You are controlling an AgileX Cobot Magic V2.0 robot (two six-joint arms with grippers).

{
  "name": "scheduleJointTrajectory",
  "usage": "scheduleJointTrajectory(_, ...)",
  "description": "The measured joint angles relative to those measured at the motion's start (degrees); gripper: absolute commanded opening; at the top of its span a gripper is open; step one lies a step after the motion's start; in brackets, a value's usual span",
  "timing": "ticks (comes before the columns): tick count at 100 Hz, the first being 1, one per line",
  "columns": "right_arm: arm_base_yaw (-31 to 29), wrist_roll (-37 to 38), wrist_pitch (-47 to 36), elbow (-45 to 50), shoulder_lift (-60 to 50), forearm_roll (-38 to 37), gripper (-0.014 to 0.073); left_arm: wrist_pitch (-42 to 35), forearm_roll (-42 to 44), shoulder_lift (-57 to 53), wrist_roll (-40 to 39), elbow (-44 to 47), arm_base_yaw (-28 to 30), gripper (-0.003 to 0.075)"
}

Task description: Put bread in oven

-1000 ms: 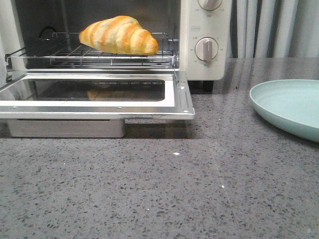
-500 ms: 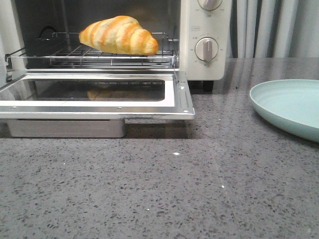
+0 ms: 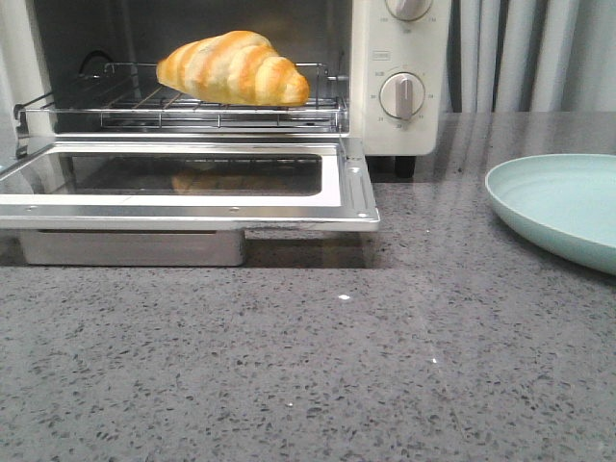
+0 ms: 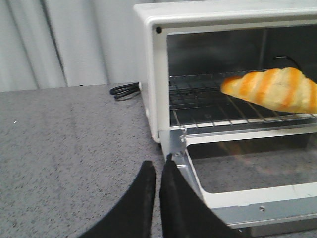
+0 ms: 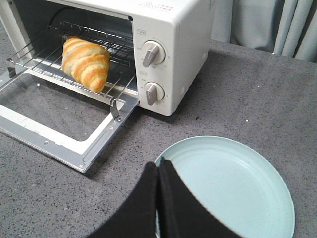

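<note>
The golden striped bread [image 3: 233,67] lies on the wire rack inside the white oven [image 3: 397,135], whose glass door [image 3: 192,183] hangs open and flat. The left wrist view shows the bread [image 4: 272,89] on the rack, and my left gripper [image 4: 157,167] shut and empty by the door's hinge corner, low over the counter. In the right wrist view the bread [image 5: 86,62] sits near the rack's front, and my right gripper [image 5: 157,166] is shut and empty above the near rim of the plate. Neither gripper appears in the front view.
A pale green plate [image 3: 563,207] [image 5: 233,188] rests on the speckled grey counter to the right of the oven. A black power cord [image 4: 124,90] lies behind the oven's left side. Grey curtains hang at the back. The two knobs [image 3: 401,94] face forward.
The whole front view has shifted a few pixels to the right. The bread and the door stay where they were relative to the oven.
</note>
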Motion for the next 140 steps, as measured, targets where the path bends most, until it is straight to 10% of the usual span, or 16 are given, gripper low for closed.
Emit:
scheduleJointTrajectory(45,0.00,0.00,0.00,0.00,0.00,0.00,-0.0071,-4.93,1.79,-12.99,-6.27,16.28,8.71,-0.0020)
scheduleJointTrajectory(140,0.00,0.00,0.00,0.00,0.00,-0.05,-0.0071,-5.33,0.28,-13.70,-6.27,16.28,8.71,-0.0020)
